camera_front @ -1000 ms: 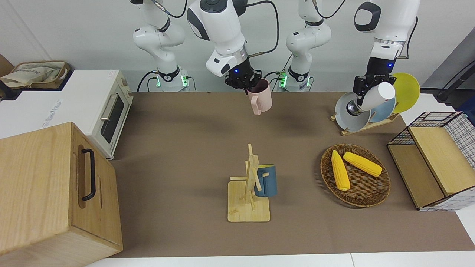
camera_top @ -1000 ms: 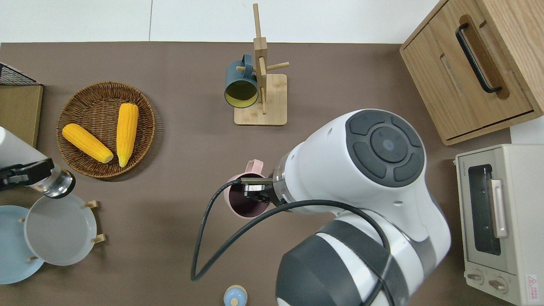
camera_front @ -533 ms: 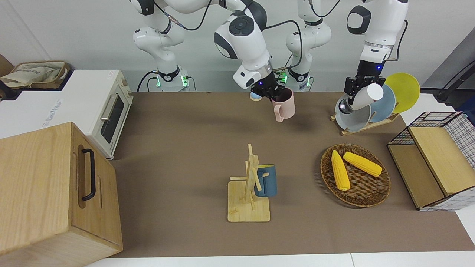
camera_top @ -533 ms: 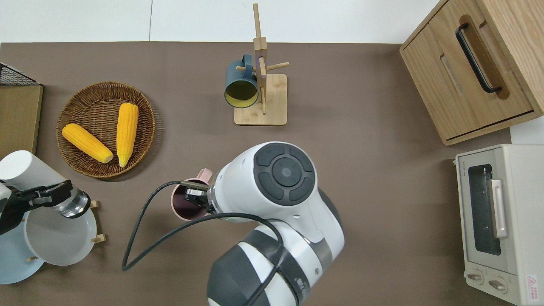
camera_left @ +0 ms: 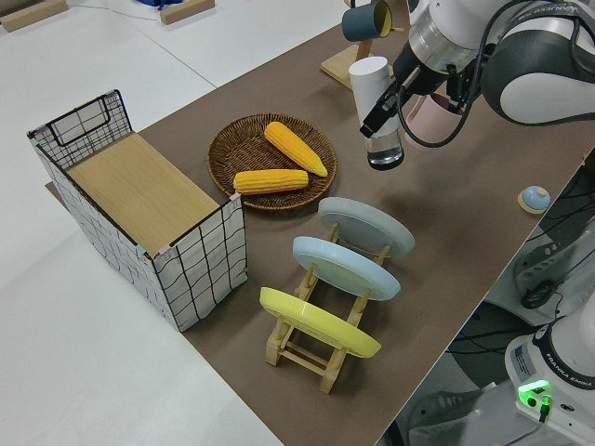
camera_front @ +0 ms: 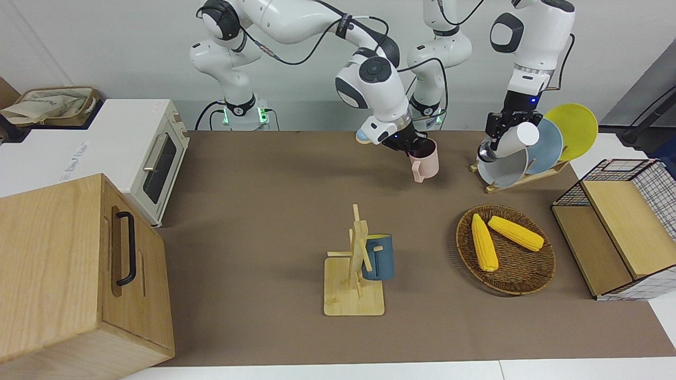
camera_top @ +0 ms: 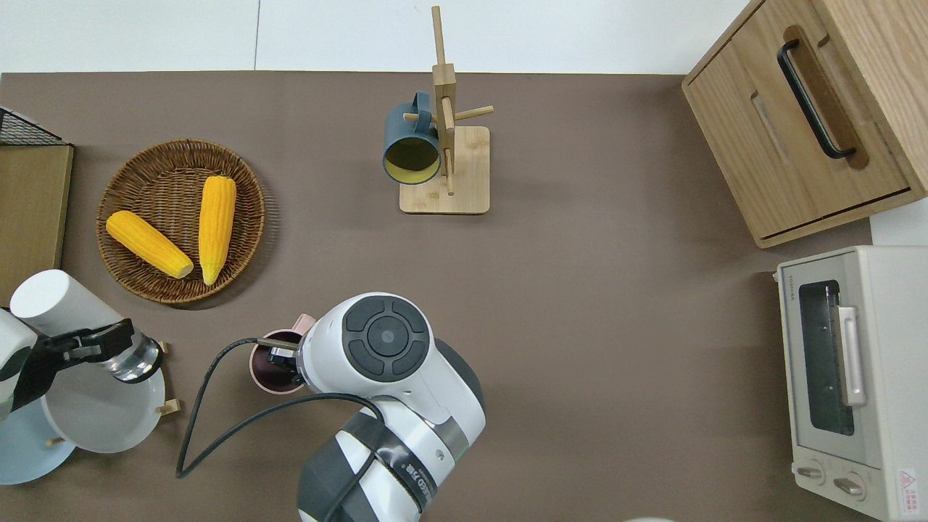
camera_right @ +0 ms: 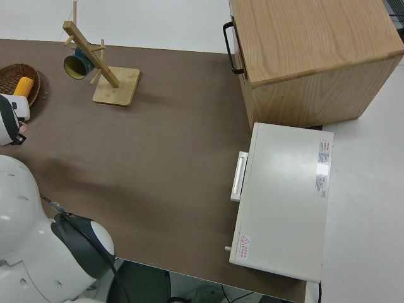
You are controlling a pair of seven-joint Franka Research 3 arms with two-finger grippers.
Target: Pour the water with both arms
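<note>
My right gripper [camera_front: 409, 145] [camera_top: 284, 357] is shut on the rim of a pink mug [camera_front: 426, 162] [camera_top: 262, 366]. It holds the mug upright and low over the brown mat, near the robots' edge and toward the left arm's end. My left gripper [camera_front: 499, 138] [camera_top: 81, 342] is shut on a white bottle [camera_front: 520, 138] [camera_top: 51, 304] [camera_left: 374, 98]. The bottle is tilted over the plate rack, with its steel end [camera_top: 138, 359] [camera_left: 386, 156] lower and pointing toward the mug. Bottle and mug are apart.
A small blue cap [camera_front: 362, 136] [camera_left: 535, 197] lies at the robots' edge. The plate rack [camera_front: 520, 177] stands under the bottle. There is also a corn basket [camera_front: 506, 279], a mug tree [camera_front: 354, 274] with a blue mug [camera_front: 378, 257], a wire crate [camera_front: 618, 232], a toaster oven [camera_front: 153, 158] and a wooden cabinet [camera_front: 79, 274].
My right arm carried the pink mug sideways toward the left arm's end and lowered it. My left gripper brought the tilted bottle a little closer to the mug.
</note>
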